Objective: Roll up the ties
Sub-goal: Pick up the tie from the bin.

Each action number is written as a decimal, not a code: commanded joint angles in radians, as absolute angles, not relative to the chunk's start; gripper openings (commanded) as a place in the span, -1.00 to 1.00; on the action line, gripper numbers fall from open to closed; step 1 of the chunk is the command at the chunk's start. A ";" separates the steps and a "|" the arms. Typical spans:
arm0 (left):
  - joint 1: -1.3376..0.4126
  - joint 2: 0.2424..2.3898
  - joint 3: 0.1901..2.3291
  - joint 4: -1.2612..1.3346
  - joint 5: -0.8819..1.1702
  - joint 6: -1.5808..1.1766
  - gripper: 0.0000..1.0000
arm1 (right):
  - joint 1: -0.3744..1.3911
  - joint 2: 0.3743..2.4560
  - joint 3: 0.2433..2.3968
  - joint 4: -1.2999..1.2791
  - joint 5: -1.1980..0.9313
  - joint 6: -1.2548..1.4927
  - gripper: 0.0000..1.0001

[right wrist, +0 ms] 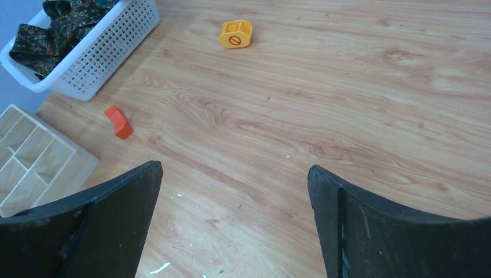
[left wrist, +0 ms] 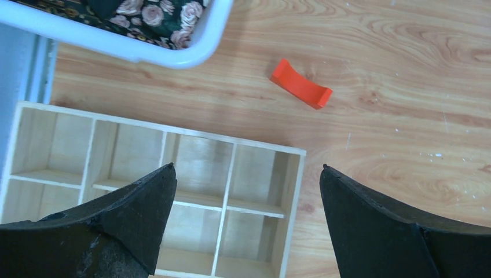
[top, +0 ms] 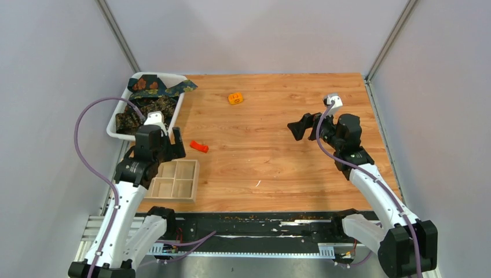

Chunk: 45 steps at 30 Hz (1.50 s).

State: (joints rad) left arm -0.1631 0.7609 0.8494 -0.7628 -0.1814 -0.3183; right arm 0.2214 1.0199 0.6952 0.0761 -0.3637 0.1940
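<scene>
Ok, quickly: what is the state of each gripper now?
Left gripper: open, holding nothing.
Right gripper: open, holding nothing.

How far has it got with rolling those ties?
Nothing looks done yet: the ties all lie unrolled in a heap in the white basket, one end hanging over its rim. Nothing is in hand either; the left fingers and right fingers stand open and empty. The wooden box has empty compartments. Every tie remains to be rolled.
</scene>
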 commanded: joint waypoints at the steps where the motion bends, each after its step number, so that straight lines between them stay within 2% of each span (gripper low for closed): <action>1: -0.164 0.788 0.929 -0.770 -0.316 -0.371 1.00 | 0.221 0.994 0.719 0.055 -0.358 0.250 0.99; 6: -0.164 0.847 1.010 -0.798 -0.473 -0.405 1.00 | 0.222 0.993 0.767 -0.025 -0.329 0.263 0.99; 10: -0.164 0.894 1.080 -0.781 -0.505 -0.428 1.00 | 0.222 0.974 0.752 -0.009 -0.329 0.266 0.99; 16: -0.129 0.971 1.142 -0.644 -0.481 -0.413 1.00 | 0.241 0.996 0.724 0.031 -0.337 0.259 0.98; 23: -0.003 1.210 1.332 -0.600 -0.453 -0.439 1.00 | 0.290 1.025 0.660 0.095 -0.171 0.261 0.99; 34: 0.105 1.493 1.489 -0.462 -0.437 -0.478 1.00 | 0.313 1.109 0.653 0.110 -0.145 0.232 0.99; 37: 0.142 1.571 1.536 -0.478 -0.401 -0.540 0.97 | 0.313 1.115 0.653 0.110 -0.146 0.233 0.98; 45: 0.209 1.675 1.471 -0.297 -0.275 -0.836 0.90 | 0.315 1.136 0.667 0.101 -0.159 0.230 0.97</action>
